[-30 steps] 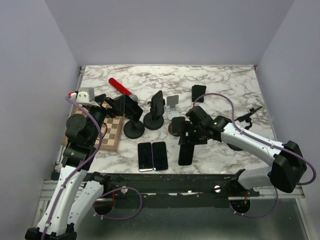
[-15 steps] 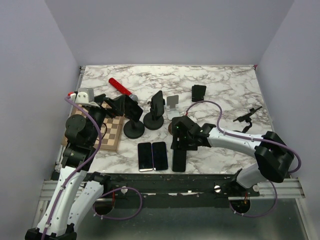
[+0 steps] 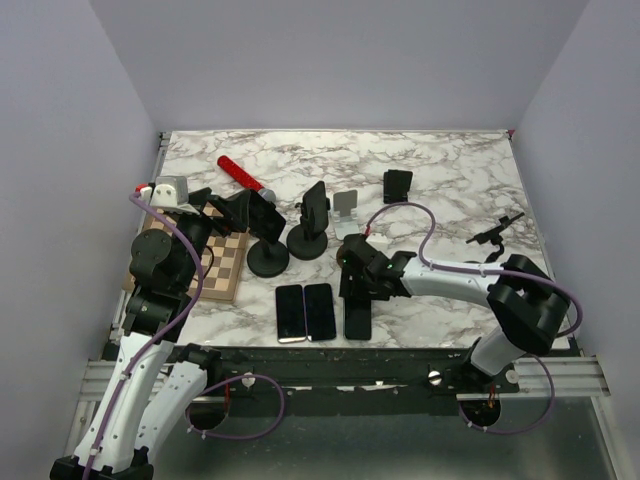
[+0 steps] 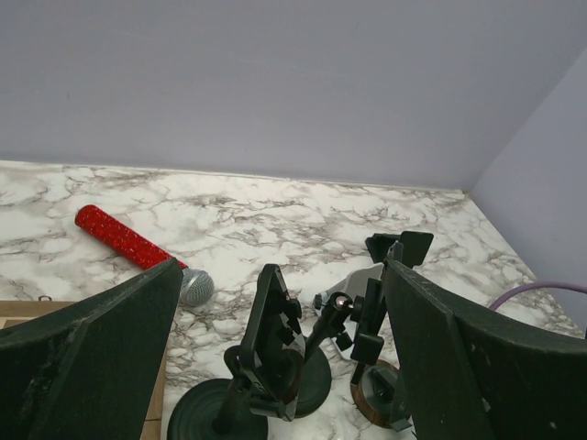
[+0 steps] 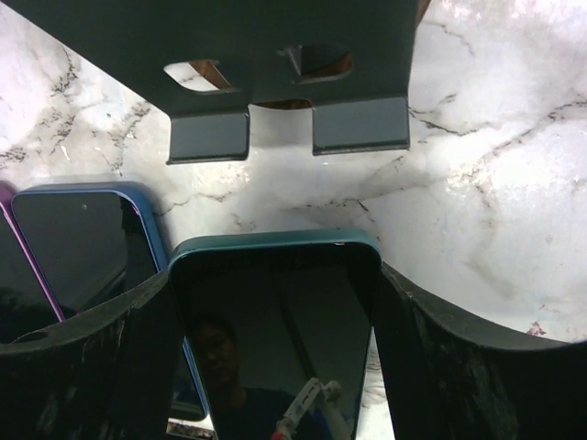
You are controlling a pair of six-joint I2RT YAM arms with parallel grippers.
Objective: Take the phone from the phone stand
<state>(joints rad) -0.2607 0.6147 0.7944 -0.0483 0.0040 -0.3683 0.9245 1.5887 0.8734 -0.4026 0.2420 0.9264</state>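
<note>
Right arm: over the last second it has lowered the teal phone [image 5: 275, 312] at the front of the table [image 3: 450, 165], shifting it only a little leftward. It slowed over the last half second, so the phone now sits just right of the blue phone [image 5: 83, 247] in the near row. The purple-edged phone [image 3: 290, 312] lies on the far side of that one.

Right gripper [image 3: 357, 292]: fingers part-spread and clamped on the teal phone's two long edges, screen up. From the wrist view I cannot tell whether the phone's back is on the marble yet or just above it.

Left gripper [image 4: 282, 270]: spread as wide as it goes, holding nothing, unmoved over the checkerboard [image 3: 228, 265] and facing the stands.

Another phone is clipped in the black stand [image 3: 308, 240], and a second black stand [image 3: 268, 262] is next to it.

Judgement: this phone is already clear of its stand and lined up with the row. What remains is to lower it if needed, let go and back the arm away without nudging the blue phone.
</note>
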